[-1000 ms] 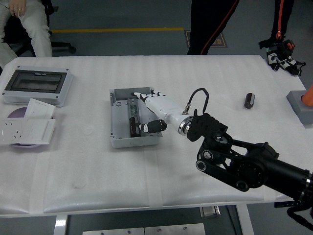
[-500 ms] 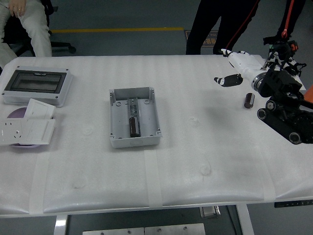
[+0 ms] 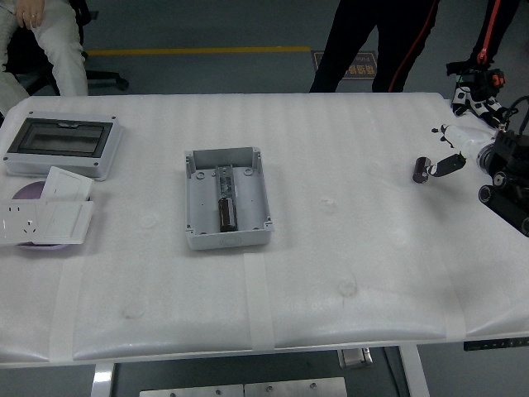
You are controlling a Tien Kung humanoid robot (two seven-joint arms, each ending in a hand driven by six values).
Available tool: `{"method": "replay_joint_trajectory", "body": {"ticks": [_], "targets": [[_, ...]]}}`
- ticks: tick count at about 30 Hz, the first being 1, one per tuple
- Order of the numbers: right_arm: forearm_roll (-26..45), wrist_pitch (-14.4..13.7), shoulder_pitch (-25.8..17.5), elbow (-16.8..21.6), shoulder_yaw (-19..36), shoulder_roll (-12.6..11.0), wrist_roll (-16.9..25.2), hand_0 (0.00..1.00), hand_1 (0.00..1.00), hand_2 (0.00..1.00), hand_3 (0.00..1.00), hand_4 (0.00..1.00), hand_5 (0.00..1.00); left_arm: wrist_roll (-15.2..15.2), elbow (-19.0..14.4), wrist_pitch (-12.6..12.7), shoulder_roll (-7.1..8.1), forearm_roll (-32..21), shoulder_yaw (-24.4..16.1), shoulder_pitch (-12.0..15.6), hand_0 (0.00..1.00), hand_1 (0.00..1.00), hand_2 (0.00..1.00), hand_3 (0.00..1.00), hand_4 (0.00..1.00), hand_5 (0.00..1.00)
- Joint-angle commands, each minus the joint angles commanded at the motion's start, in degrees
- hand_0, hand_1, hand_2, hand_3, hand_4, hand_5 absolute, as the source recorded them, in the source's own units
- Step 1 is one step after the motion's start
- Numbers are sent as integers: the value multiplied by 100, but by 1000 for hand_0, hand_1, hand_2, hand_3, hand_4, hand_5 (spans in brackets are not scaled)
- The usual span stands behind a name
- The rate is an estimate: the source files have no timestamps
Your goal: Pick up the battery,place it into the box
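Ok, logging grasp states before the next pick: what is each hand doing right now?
Left hand: not in view.
Right hand: at the table's right edge beside the loose battery; open and empty.

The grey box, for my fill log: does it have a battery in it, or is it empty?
Not empty. The grey box lies open-topped, with one dark battery lying lengthwise along its middle.
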Motion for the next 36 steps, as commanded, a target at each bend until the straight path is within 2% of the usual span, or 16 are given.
{"method": "replay_joint_trajectory", "body": {"ticks": [2,3,12,20,25,32,33,36], "targets": [[83,11,35,-55,-79,38,11,998,797,861,964,817,354,4,-1,-2,5,12,-10,-4,373,595,457,372,591,383],[119,16,54,-71,-125,75,12,998,804,866,967,898,440,8,-1,-2,9,26,-23,-6,373,595,456,372,587,384],[360,89,89,-292,-717,358,31,998,807,865,971,901,442,-34,-1,-8,31,-58,87,-44,373,595,455,372,585,383],[460,-10,52,-405,-852,369,57,998,808,861,971,901,452,-81,-13,18,22,-83,135,-33,373,595,454,371,582,383],[493,-173,62,-378,-833,362,70,998,808,856,970,891,434,-116,-14,55,28,-52,109,-46,373,595,454,370,579,384],[492,-253,68,-404,-941,403,81,998,796,837,955,883,457,-152,-14,62,16,-99,164,-60,372,595,454,371,578,386],[499,-258,64,-415,-961,409,79,975,751,792,890,771,481,-152,-14,60,15,-102,169,-60,372,596,454,371,579,390],[534,-272,58,-449,-1014,428,80,975,751,792,890,771,481,-143,-15,51,11,-90,161,-61,372,596,454,371,579,390]]}}
